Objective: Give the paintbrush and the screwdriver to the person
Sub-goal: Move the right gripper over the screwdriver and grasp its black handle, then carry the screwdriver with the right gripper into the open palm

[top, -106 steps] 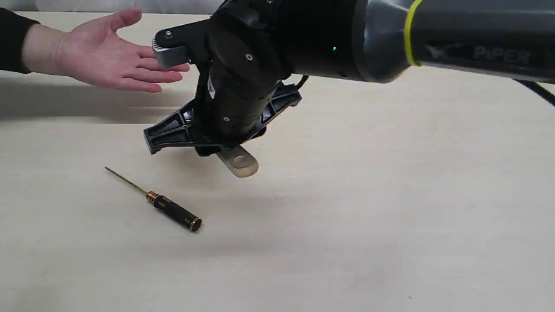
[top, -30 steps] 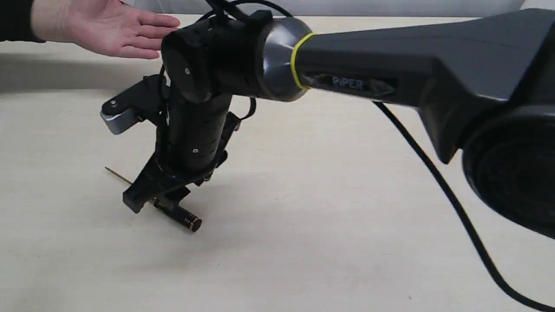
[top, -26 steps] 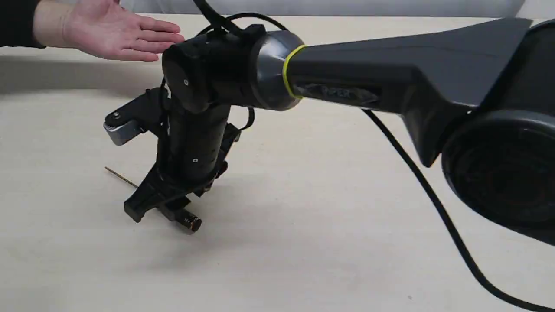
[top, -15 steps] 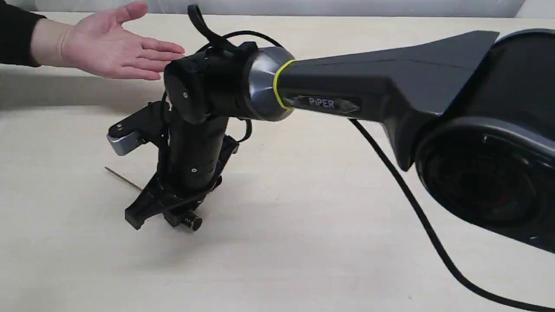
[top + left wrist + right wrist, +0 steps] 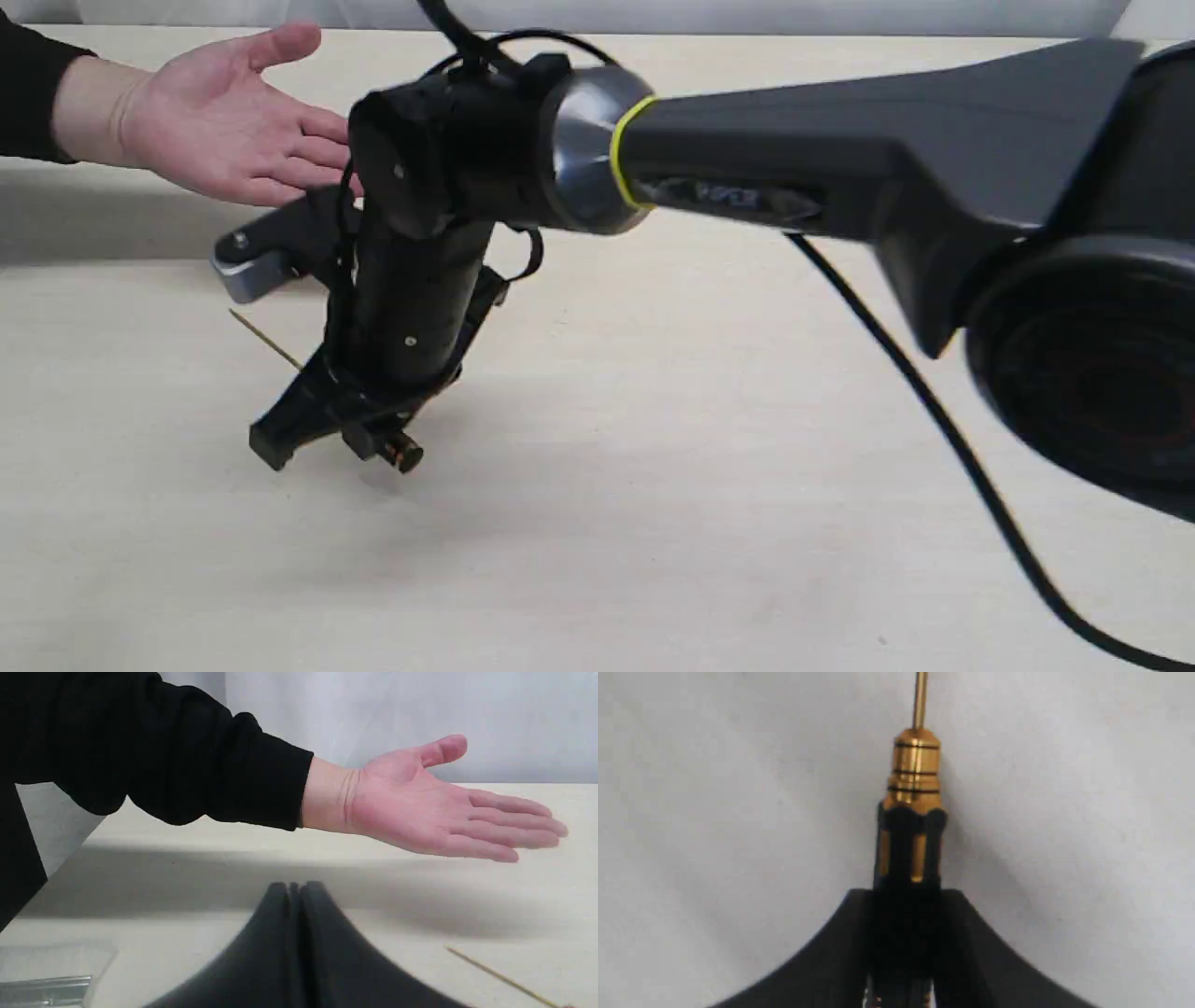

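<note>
Right arm [image 5: 840, 140]: is reaching in from the right of the exterior view to the left half of the worktop [image 5: 709, 523], with its wrist bending downward.
Right gripper [image 5: 366, 437]: is pointing down at the worktop. Its fingers [image 5: 840, 961] are closing narrowly on the black handle of the screwdriver, one on each side.
Screwdriver [image 5: 402, 454]: is sitting crosswise in the right gripper. The gold-ringed butt is sticking out on the near side, and the thin shaft is slanting up and away to the left, toward the person's hand. In the right wrist view [image 5: 911, 812] the gold collar and the shaft are projecting beyond the fingertips. It seems to be hanging just clear of the worktop, with a soft shadow beneath it.
Person's hand [image 5: 210, 140]: is being held open, palm up, above the far left of the worktop, with a black sleeve ending at the wrist. It is staying apart from the screwdriver's tip. The arm's wrist joint is overlapping its fingertips in the exterior view.
Left gripper [image 5: 294, 887]: is facing the person's hand [image 5: 420, 807] from well above the worktop. Its fingers are pressing together with nothing between them. A stretch of the screwdriver's shaft [image 5: 502, 976] is showing in this view.
Cable [image 5: 934, 411]: is trailing down from the right arm toward the near right corner.
Clear plastic piece [image 5: 46, 970]: is lying blurred on the worktop near the left gripper.
</note>
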Tool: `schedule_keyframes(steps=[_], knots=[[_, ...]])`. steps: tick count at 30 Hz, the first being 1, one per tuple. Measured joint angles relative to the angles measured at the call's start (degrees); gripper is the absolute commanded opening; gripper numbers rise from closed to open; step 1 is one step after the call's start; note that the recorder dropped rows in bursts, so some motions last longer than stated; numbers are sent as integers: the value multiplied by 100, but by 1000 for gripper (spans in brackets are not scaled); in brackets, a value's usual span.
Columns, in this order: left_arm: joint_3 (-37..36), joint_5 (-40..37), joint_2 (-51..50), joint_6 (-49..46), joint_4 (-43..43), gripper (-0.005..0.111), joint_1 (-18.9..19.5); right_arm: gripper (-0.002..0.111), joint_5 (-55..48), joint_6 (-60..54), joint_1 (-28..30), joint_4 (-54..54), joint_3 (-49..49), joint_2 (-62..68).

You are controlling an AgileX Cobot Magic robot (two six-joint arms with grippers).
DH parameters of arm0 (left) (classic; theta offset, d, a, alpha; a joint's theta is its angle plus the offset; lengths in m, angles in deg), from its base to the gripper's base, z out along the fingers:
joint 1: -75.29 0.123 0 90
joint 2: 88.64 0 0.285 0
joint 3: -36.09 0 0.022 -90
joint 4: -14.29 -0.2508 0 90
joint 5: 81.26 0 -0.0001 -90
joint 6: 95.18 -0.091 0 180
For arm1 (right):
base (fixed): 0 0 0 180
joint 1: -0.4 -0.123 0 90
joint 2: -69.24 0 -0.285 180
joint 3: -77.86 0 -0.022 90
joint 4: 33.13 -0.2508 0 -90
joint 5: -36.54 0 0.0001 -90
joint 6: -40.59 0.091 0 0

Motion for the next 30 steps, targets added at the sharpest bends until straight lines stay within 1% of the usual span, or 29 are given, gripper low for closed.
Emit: schedule_keyframes(steps=[6,12,17,23,26,29,30], knots=[[0,0,0,0,0,0,0,4,79,0,-72,10,0,-976],[0,0,0,0,0,0,0,4,790,-100,-83,21,0,-1614],[0,0,0,0,0,0,0,4,1130,-248,-83,46,295,-1467],[0,0,0,0,0,0,0,5,1229,-298,-83,245,935,-795],[0,0,0,0,0,0,0,12,1345,-298,-83,297,1184,-450],[0,0,0,0,0,0,0,25,1374,-298,-83,297,1324,-207],[0,0,0,0,0,0,0,31,1374,-298,-83,297,1336,-152]])
